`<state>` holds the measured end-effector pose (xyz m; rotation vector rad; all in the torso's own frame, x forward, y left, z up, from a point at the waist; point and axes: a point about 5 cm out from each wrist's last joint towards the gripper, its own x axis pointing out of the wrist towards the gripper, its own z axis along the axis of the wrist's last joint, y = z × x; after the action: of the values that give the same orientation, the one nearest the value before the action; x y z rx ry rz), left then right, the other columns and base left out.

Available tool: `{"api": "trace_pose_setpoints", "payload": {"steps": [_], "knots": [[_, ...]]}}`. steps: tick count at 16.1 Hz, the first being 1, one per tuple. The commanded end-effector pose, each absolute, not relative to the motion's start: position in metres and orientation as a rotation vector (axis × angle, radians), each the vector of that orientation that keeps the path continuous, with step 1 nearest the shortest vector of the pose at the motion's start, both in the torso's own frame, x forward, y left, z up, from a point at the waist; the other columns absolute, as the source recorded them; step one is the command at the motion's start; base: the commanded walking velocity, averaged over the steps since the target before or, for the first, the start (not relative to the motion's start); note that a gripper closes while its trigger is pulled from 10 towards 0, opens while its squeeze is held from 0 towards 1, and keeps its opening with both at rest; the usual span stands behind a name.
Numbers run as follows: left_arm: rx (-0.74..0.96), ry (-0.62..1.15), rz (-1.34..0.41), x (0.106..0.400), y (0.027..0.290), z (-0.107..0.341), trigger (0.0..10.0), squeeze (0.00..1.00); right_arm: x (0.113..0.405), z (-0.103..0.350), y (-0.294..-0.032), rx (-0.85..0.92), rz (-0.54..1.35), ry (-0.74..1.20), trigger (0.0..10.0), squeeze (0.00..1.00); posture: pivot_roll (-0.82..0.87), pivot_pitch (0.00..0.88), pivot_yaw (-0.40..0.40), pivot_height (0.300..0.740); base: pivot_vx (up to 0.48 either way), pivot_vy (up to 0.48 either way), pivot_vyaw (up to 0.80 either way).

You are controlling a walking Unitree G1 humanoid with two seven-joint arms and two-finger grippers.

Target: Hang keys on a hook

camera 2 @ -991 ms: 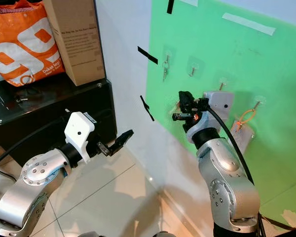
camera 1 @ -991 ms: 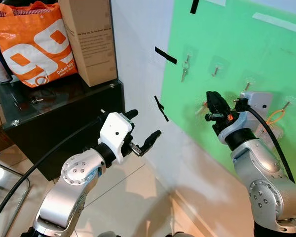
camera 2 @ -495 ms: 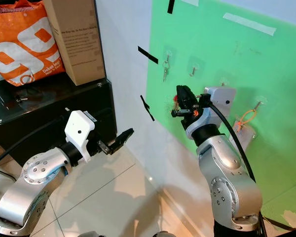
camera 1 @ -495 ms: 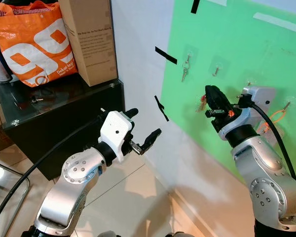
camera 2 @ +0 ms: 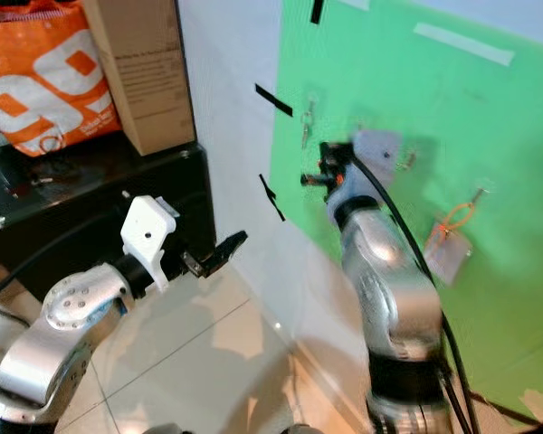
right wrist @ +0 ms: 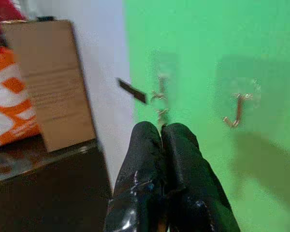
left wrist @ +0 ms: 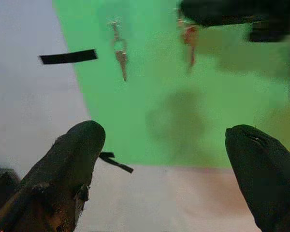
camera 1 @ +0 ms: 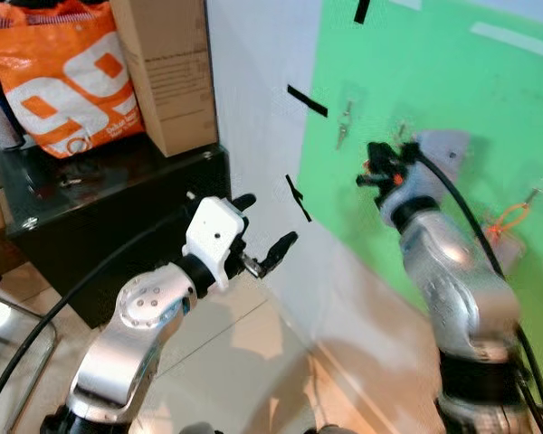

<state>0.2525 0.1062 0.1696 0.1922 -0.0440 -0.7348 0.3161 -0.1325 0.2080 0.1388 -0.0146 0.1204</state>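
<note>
Far left: an orange shopping bag (camera 1: 59, 86) with white print is seen on a black glass-topped cabinet (camera 1: 118, 194), a brown cardboard box (camera 1: 167, 72) standing just beside it against the white wall.

Left gripper (camera 1: 271, 256) is held out low in front of the cabinet, fingers spread wide, nothing between them; in the left wrist view its fingertips (left wrist: 82, 145) frame the green board (camera 1: 452, 99).

On the wall, short strips of black tape (camera 1: 306, 100) are noted at the board's left edge. A small silver key (camera 1: 344, 125) is seen hanging from the leftmost clear adhesive hook (camera 1: 347, 107).

Right gripper (camera 1: 375, 170) is raised against the board, just right of that silver key. Its fingers (right wrist: 159, 159) are pressed together in the right wrist view. In the left wrist view a reddish key (left wrist: 190, 41) is seen dangling from beneath them, thin, with a red head, blurred; whether it touches a hook cannot be told. An empty metal hook (right wrist: 236, 110) is seen just beyond the fingertips.

Far right: an orange cord with a pale tag (camera 2: 447, 246) is hung on the last hook.
</note>
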Motion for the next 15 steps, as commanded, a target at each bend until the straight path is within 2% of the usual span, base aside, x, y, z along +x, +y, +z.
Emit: {"api": "trace_pose_setpoints", "payload": {"steps": [1, 6, 15], "knots": [[0.195, -0.041, -0.754, 0.254, 0.105, 0.172, 10.0, 0.29, 0.323, 0.214, -0.138, 0.150, 0.084, -0.039, 10.0, 0.00, 0.03, 0.000, 0.003, 0.740, 0.000, 0.000, 0.00], [0.197, -0.037, -0.761, 0.254, 0.107, 0.175, 10.0, 0.30, 0.345, 0.220, -0.142, 0.156, 0.014, -0.036, 10.0, 0.00, 0.04, 0.000, 0.003, 0.740, 0.000, 0.000, 0.00], [0.188, -0.028, -0.777, 0.252, 0.107, 0.176, 10.0, 0.30, 0.359, 0.215, -0.142, 0.223, -0.016, -0.011, 10.0, 0.00, 0.05, 0.000, 0.002, 0.740, 0.000, 0.000, 0.00]]}}
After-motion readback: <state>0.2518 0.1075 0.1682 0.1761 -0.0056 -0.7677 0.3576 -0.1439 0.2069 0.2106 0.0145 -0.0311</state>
